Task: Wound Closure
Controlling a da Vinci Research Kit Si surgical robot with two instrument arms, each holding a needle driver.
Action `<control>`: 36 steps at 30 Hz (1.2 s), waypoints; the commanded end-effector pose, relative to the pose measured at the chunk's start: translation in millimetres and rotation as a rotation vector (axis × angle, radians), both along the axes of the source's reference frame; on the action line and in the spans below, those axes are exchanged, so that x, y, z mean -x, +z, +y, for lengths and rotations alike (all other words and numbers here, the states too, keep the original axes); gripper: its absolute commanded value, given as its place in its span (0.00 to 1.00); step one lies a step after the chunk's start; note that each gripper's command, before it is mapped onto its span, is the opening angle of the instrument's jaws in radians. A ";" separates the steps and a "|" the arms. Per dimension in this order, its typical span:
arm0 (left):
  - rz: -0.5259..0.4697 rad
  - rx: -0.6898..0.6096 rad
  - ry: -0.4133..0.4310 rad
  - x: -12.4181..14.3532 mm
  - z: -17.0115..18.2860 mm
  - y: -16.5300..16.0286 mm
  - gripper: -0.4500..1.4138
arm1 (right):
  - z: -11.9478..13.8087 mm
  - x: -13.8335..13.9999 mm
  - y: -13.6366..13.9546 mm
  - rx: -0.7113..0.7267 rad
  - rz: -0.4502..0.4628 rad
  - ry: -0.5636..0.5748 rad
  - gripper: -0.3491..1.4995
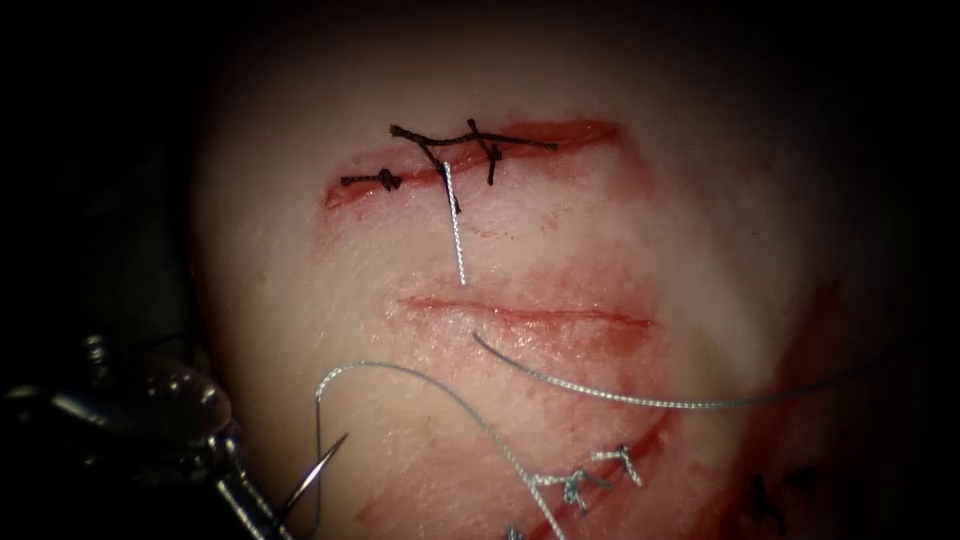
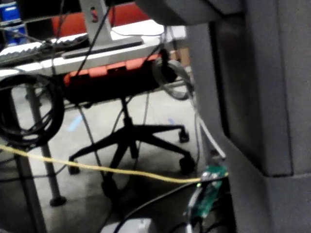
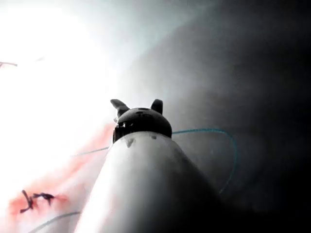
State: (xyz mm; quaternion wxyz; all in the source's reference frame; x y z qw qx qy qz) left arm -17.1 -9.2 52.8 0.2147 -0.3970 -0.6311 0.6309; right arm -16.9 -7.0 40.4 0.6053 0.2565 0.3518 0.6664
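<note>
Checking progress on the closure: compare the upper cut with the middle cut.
The upper cut carries dark stitches; the middle cut has none. The upper cut slants up rightward; the middle cut lies nearly level. Both are red-edged. The left tool holds the needle away from its point, outside the tissue; what the right tool holds I cannot tell.

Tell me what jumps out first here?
The black stitches over the upper cut stand out first, with an open cut below them on the tissue. At lower left, the left gripper holds the needle by its back end, outside the tissue, pale thread trailing right.
</note>
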 end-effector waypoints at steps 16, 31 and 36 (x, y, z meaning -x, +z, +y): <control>0.318 0.411 0.151 -1.0 -0.6 3.2 0.00 | -5.6 -23.9 1.0 0.105 0.465 -0.200 0.77; 0.335 0.383 0.200 -2.6 -1.9 0.3 0.83 | -5.3 -22.7 2.0 0.131 0.445 -0.171 0.82; 0.347 0.525 0.258 -3.4 -0.5 -1.0 0.97 | -5.5 -22.7 1.9 0.131 0.445 -0.172 0.82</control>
